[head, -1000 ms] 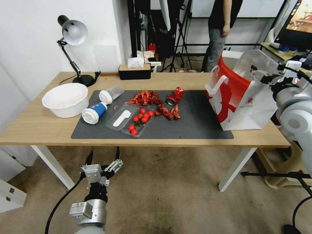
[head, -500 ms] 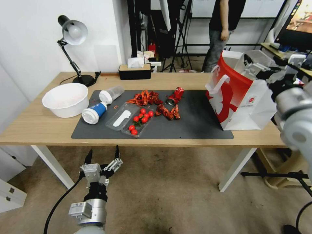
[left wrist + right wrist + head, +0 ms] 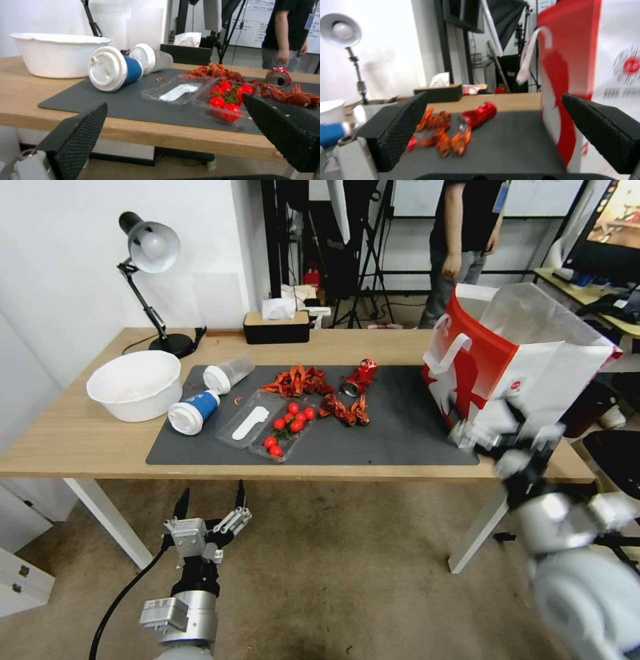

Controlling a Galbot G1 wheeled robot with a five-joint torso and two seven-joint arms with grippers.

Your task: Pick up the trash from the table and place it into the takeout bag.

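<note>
At three o'clock on the light wood surface point(image 3: 80, 437) stands the boxy white paper takeout bag with red side panels point(image 3: 507, 373), mouth open, its near corner on the edge of the dark grey mat point(image 3: 393, 443). The right gripper point(image 3: 510, 437) hangs just in front of the bag's base, jaws wide and empty. The left gripper point(image 3: 208, 507) waits at seven o'clock, below the surface's near edge, jaws wide too.

Trash lies across the mat: a crushed red can point(image 3: 359, 375) near centre, orange-red shell scraps point(image 3: 298, 380) beside it, a clear tray of small red tomatoes point(image 3: 287, 430), a blue-and-white lidded cup point(image 3: 193, 410) and a clear cup with white lid point(image 3: 228, 373) on their sides at nine o'clock, next to a white bowl point(image 3: 133, 383).

The risk I see: the right arm, so close, could knock the light bag over, and the loose scraps may scatter when pinched.
</note>
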